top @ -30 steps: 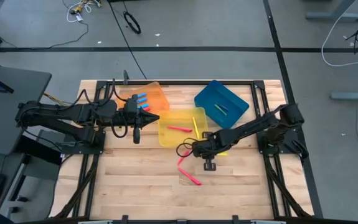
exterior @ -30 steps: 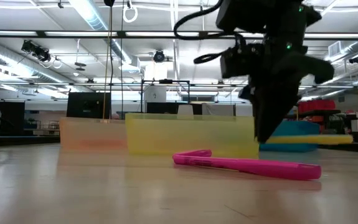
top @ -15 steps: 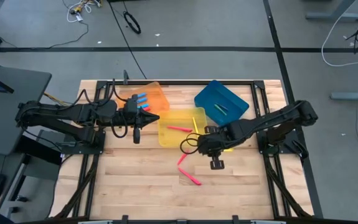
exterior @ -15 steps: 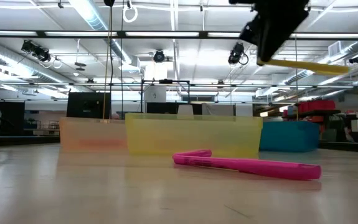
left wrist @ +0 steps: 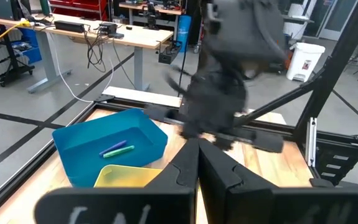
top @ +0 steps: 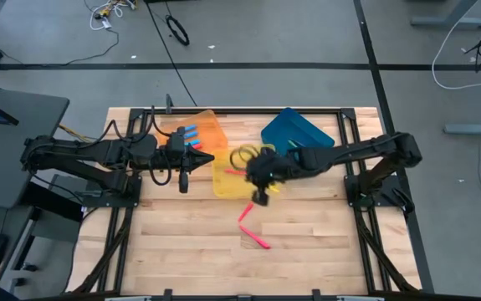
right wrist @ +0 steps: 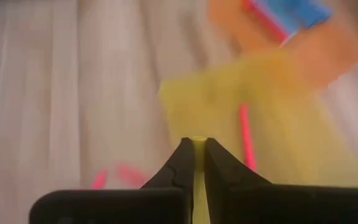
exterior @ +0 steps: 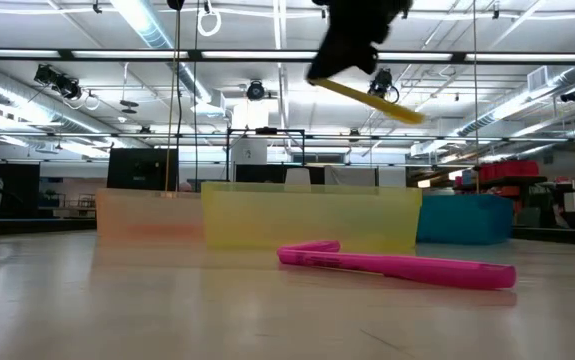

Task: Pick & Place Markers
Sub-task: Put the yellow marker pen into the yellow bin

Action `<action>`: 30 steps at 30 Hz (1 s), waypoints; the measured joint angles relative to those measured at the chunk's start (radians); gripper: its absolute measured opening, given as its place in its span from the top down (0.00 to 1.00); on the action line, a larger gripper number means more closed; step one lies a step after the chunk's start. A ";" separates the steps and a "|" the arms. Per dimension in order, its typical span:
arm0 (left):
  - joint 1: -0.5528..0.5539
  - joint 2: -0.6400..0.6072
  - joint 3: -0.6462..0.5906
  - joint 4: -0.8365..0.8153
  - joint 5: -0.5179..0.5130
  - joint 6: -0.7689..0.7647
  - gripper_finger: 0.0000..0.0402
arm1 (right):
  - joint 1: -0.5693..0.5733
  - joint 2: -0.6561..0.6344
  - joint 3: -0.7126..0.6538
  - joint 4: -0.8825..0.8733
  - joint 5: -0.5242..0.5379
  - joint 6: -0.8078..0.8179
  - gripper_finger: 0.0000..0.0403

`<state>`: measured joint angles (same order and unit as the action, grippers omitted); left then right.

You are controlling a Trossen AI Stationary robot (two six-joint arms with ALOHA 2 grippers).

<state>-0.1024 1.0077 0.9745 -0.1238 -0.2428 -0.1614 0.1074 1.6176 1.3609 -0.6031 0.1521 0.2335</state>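
Carry step in hand: yellow marker (exterior: 372, 101) held clamped in right gripper (right wrist: 198, 144), raised above yellow tray (top: 223, 186) (pink marker (right wrist: 246, 134) already inside). Release over tray judged next. Left gripper (top: 183, 173) parked beside orange tray (top: 211, 125), jaws closed, nothing held.

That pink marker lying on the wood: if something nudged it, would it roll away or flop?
The pink marker looks like a stiff, straight stick, so it probably won't flop. Lying flat on the smooth table, its round body would likely roll if pushed sideways. It looks thin, so probably light.
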 joint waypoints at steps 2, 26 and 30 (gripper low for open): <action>0.000 0.000 0.000 0.000 0.000 -0.001 0.97 | -0.030 0.000 0.000 0.085 0.016 0.037 0.98; 0.000 0.000 0.000 0.000 0.000 0.010 0.97 | -0.256 0.271 0.101 0.156 -0.066 0.152 0.97; 0.000 0.000 0.000 0.000 0.000 0.011 0.97 | -0.266 0.318 0.132 0.108 -0.125 0.146 0.97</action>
<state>-0.1020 1.0077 0.9741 -0.1242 -0.2428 -0.1505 -0.1586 1.9361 1.4933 -0.4951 0.0268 0.3794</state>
